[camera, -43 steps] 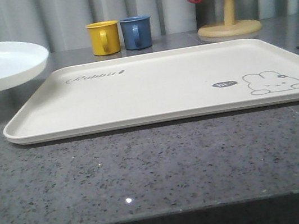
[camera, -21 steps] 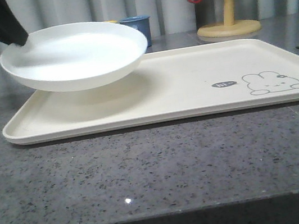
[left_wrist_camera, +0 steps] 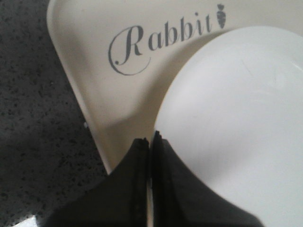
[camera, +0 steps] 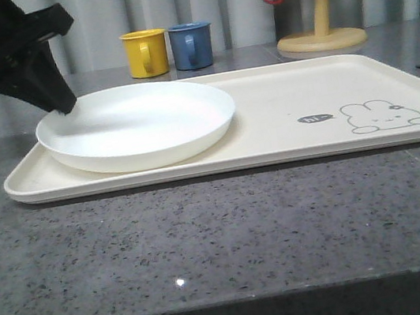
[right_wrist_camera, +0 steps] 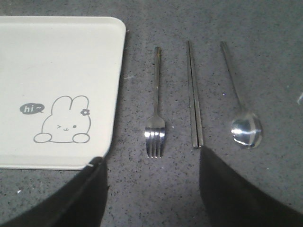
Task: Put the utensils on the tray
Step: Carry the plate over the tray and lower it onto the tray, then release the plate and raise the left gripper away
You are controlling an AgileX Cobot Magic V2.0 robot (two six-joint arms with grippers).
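My left claw (camera: 66,107) clamped on white plate (camera: 137,125) rim, plate sitting on tray (camera: 282,106) left end. My right claw (right_wrist_camera: 151,189) jaws apart above counter (camera: 222,235). Beside tray's right edge, on counter: fork (right_wrist_camera: 156,113), chopsticks (right_wrist_camera: 194,94), spoon (right_wrist_camera: 241,109), side by side, none touching.

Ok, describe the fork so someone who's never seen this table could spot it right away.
Find the cream rabbit tray. On the dark counter beside its rabbit end lie three silver utensils in a row. The fork is nearest the tray, the only one with four tines.
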